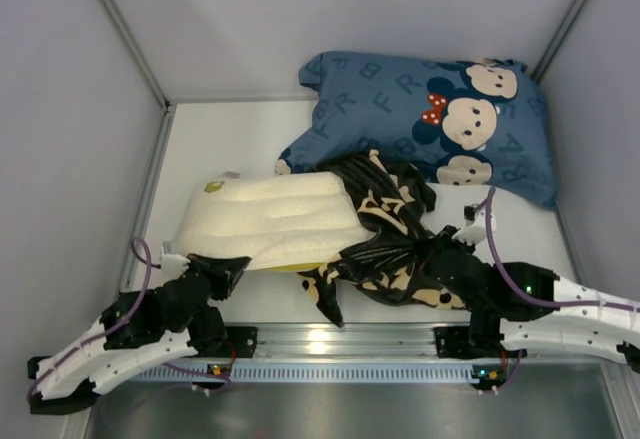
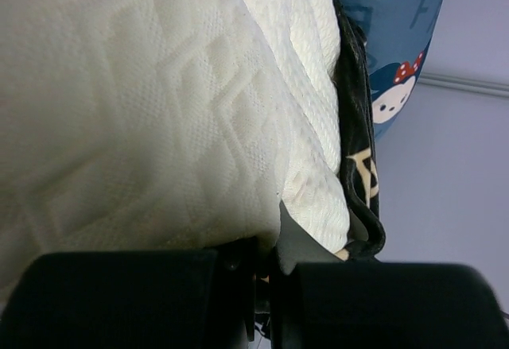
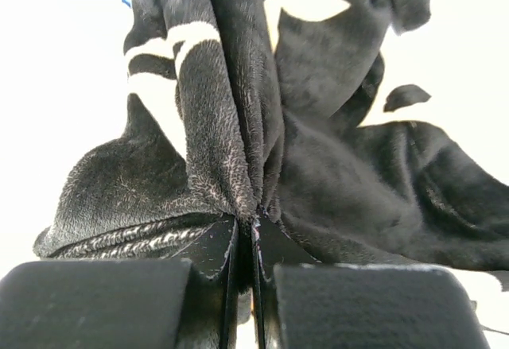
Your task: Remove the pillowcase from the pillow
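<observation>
White tabletop (image 1: 230, 129), grey walls on three sides, metal rail (image 1: 340, 341) along the near edge.

Pillow (image 1: 270, 217): cream, quilted, lay lengthwise across the middle of the table, most of its surface bare. Its left end pointed at the left wall.

Pillowcase (image 1: 392, 244): black plush with tan flower motifs, bunched in a crumpled heap over and against the pillow's right end. One flap trailed toward the rail just below the pillow's near edge. Could not tell whether the pillow's end sat inside the fabric or merely under it. In the left wrist view a strip of black fabric ran along the pillow's far side.

Left gripper (image 2: 262, 277): at the pillow's near-left edge, fingers drawn almost together, with the cream cover pinched into the narrow gap.

Right gripper (image 3: 253, 242): at the near-right side of the heap, jaws pressed tight on a gathered fold of the black plush, with pleats fanning upward from the pinch.

Blue pillow (image 1: 400, 109) with letters and cartoon mice rested at the far-right corner, its lower edge touching the black heap.
</observation>
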`<state>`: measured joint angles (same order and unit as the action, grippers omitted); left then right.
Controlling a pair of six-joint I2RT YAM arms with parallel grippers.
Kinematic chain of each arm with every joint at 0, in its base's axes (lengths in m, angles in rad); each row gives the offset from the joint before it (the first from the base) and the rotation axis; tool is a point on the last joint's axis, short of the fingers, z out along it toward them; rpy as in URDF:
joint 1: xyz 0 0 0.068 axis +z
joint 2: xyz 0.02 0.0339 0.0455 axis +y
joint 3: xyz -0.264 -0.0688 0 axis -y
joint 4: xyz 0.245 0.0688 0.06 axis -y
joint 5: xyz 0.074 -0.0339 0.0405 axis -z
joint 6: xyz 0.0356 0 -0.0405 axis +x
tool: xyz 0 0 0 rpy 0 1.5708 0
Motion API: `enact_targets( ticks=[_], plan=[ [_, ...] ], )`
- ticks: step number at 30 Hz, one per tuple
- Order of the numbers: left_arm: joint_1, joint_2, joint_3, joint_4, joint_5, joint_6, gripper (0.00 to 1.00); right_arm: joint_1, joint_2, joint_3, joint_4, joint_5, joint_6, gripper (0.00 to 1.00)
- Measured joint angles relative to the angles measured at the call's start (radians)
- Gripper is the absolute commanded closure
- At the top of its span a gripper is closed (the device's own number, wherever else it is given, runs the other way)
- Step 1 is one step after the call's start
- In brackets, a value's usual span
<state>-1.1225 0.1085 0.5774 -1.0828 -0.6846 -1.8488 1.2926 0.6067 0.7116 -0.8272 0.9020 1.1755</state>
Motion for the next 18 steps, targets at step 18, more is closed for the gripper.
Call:
enact_targets(
  ticks=[18],
  plan=[
    [0.0, -0.061, 0.095, -0.146, -0.035, -0.042, 1.0, -0.007, -0.085, 0.062, -0.113, 0.05, -0.032, 1.0]
  ],
)
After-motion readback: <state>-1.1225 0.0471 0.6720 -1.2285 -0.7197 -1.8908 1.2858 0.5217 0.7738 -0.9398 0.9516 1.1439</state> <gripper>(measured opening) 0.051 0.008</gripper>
